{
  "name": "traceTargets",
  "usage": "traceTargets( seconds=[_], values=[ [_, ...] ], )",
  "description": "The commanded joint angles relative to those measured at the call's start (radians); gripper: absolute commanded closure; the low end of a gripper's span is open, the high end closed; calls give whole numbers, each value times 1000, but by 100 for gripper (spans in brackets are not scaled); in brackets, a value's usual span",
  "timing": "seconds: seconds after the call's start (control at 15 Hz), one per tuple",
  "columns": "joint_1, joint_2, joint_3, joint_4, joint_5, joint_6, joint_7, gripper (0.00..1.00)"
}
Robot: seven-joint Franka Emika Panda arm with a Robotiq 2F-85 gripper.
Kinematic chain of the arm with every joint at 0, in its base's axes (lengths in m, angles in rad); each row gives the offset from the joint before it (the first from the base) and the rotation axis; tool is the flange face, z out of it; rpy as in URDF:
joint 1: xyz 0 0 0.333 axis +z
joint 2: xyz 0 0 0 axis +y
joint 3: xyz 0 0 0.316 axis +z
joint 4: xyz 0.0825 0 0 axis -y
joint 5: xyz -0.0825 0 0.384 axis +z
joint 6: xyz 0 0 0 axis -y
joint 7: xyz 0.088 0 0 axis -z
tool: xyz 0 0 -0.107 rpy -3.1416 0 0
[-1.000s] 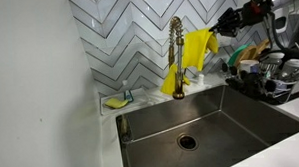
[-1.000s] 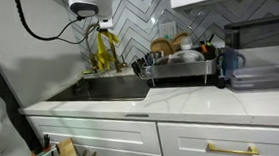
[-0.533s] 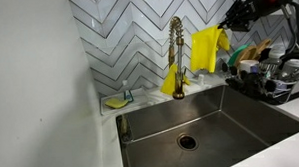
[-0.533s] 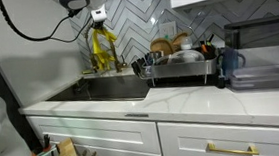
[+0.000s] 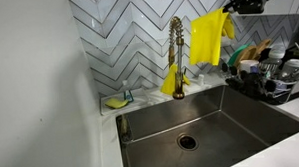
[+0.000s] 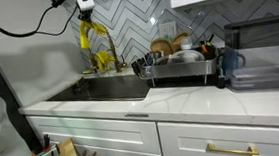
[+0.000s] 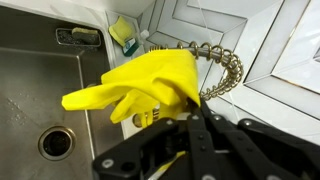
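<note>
A limp yellow rubber glove [image 5: 208, 39], smooth and creased, is held clamped between the jaws of the black gripper [image 7: 190, 108]. It is hung high above the brushed steel sink [image 5: 236, 118], just beside the brass coiled-spring faucet [image 5: 175, 48] and glossy chevron tiles [image 5: 128, 34].

Bright yellow glove [image 5: 208, 38], plain and unpatterned, in the black gripper [image 7: 193, 108]. Faucet [image 5: 175, 53]: brass-gold, with a coiled spring neck. Backsplash [image 5: 128, 34]: white tiles veined in grey, laid in a chevron pattern. Sink [image 5: 216, 119]: brushed steel grey. Sponge [image 5: 114, 102]: yellow and green. Cabinets [image 6: 94, 142]: white, with a gold handle [image 6: 232, 149].
</note>
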Motion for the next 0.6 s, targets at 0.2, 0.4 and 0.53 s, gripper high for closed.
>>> traceTargets(
  seconds=[0.2, 0.4, 0.53],
  values=[
    [-16, -23, 8, 2, 5, -33, -1, 100],
    [-17, -15, 39, 17, 2, 3, 28, 100],
    [-11, -16, 55, 30, 8, 12, 55, 100]
  ],
)
